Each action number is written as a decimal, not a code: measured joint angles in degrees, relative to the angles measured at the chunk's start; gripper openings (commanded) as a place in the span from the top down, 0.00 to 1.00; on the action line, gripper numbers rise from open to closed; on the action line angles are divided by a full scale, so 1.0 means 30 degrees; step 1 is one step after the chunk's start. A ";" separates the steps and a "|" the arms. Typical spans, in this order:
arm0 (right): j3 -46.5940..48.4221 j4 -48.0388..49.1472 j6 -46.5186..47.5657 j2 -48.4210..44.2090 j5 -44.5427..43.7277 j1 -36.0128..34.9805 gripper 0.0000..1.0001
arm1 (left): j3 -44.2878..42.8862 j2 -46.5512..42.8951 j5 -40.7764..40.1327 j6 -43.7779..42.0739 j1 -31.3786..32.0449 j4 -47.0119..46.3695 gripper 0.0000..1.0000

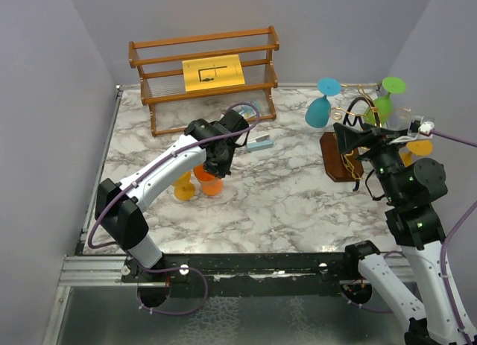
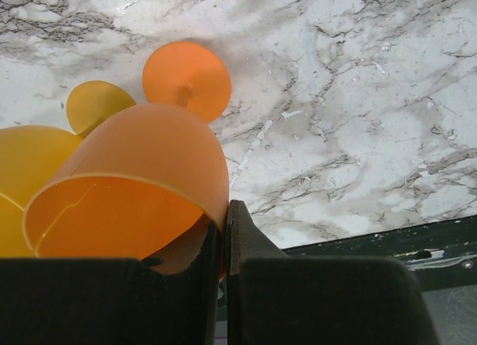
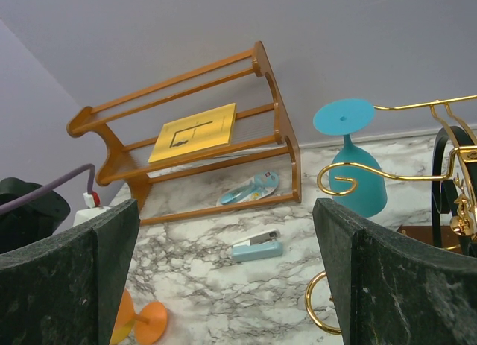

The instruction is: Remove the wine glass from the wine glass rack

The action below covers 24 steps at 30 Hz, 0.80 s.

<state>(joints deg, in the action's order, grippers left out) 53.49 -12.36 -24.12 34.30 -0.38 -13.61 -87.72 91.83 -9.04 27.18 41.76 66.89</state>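
The orange translucent plastic wine glass (image 2: 141,181) is off the wine glass rack (image 1: 339,157) and sits left of centre over the white-and-grey marbled tabletop (image 1: 291,200), well apart from the rack. It is tilted with its round foot towards the tabletop; contact with the surface cannot be confirmed. The left hand (image 2: 226,215) is clenched on the rim of this glass, the bowl wall pinched between its two black fingers, with the left arm reaching forward and its wrist angled down. A yellow translucent plastic wine glass (image 2: 30,173) stands just beside the orange one, on its left. The rack, a dark-brown wooden block with curly gold and black wire arms, stands at the right side of the tabletop and carries a teal wine glass (image 1: 319,111) and a green wine glass (image 1: 382,106), both hanging foot-up. The right hand (image 3: 225,211) is released, fingers spread wide, raised just beside the rack's wires and grasping nothing. A slatted brown wooden shelf (image 1: 201,41) stands at the far edge, bearing a yellow sheet (image 1: 214,71) with dark line markings too small to read. A pale-blue stapler (image 1: 261,144) lies in front of the shelf.
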 measured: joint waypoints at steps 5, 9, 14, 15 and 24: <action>0.0000 -0.0153 0.0007 -0.0175 -0.0029 0.0000 0.01 | 0.0058 0.0291 -0.0073 -0.0197 0.0000 -0.0066 1.00; 0.0000 -0.0248 0.0007 -0.0313 -0.0080 0.0000 0.01 | 0.0255 0.0401 -0.0087 -0.0350 0.0000 -0.0153 1.00; 0.0000 -0.0299 0.0007 -0.0372 -0.0095 0.0000 0.01 | 0.0583 0.0452 -0.0095 -0.0393 0.0000 -0.0321 0.93; 0.0007 -0.0306 0.0007 -0.0372 -0.0095 0.0000 0.01 | 0.0685 0.0452 -0.0087 -0.0393 0.0000 -0.0386 0.93; 0.0007 -0.0306 0.0007 -0.0401 -0.0095 0.0000 0.01 | 0.1027 0.0423 -0.0291 -0.0401 0.0000 -0.0605 0.75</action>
<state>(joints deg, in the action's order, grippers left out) 53.52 -13.28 -24.10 33.10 -0.67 -13.61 -84.64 93.10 -9.91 25.98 41.76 65.08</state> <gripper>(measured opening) 0.994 0.186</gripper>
